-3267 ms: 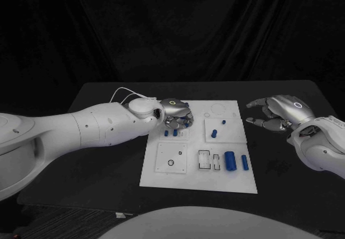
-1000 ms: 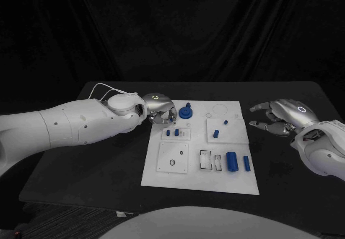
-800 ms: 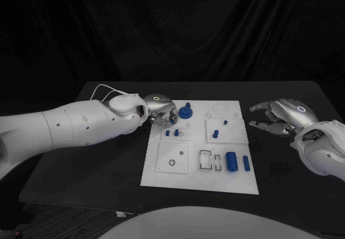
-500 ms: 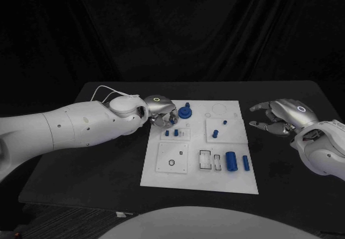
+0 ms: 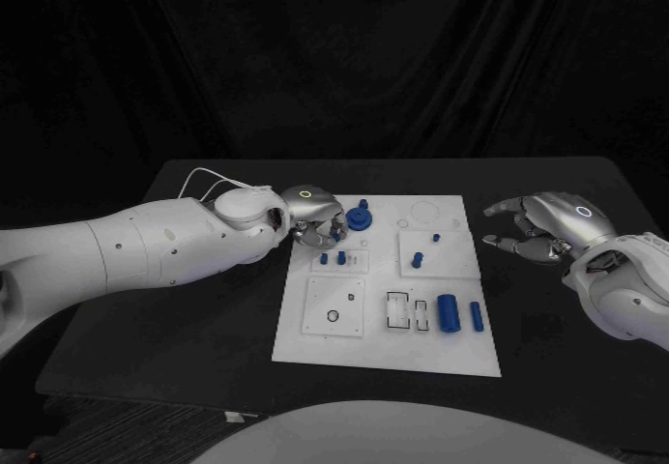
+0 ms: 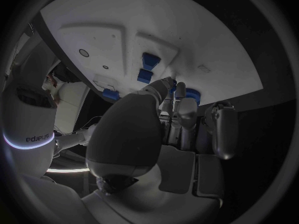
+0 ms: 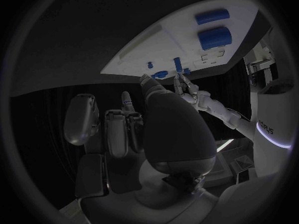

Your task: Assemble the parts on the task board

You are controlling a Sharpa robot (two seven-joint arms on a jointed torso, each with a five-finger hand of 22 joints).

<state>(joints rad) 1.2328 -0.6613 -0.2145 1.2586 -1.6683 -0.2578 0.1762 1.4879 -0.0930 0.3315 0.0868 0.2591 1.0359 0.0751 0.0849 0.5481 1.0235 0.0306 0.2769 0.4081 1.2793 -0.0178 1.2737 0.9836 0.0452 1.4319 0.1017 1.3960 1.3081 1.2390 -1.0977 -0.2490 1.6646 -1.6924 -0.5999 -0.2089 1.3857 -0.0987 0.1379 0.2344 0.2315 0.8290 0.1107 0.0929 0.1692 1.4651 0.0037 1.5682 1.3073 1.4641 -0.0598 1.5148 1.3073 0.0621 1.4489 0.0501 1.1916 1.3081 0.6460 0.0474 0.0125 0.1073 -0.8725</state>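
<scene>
Two robot hands over a black tabletop [image 5: 195,319], the white task board [image 5: 384,338] lying flat between them.

Around the board: bare dark surface on every side, black drapery behind. On the board — a blue round part with an upright post [image 5: 363,217] at the far left corner; two small blue pegs [image 5: 332,258] just nearer than it; one short blue peg [image 5: 417,258] and a tiny blue stub [image 5: 435,236] in the square block right of centre; a thick blue cylinder [image 5: 447,312] and a thinner blue rod [image 5: 476,316] lying side by side near the right edge. An outlined rectangular slot [image 5: 397,308] sits just left of the cylinder; a small dark ring [image 5: 332,315] on the near-left square panel.

Left robot hand [image 5: 318,220]: at the board's far left corner, fingers curled downward, just beside the round post part; the left arm crosses the tabletop and hides that corner's edge. Cannot tell whether the fingertips hold or only touch the part.

Right robot hand [image 5: 543,224]: off the board's right edge, well apart from every part, fingers apart and loosely bent, holding nothing.
</scene>
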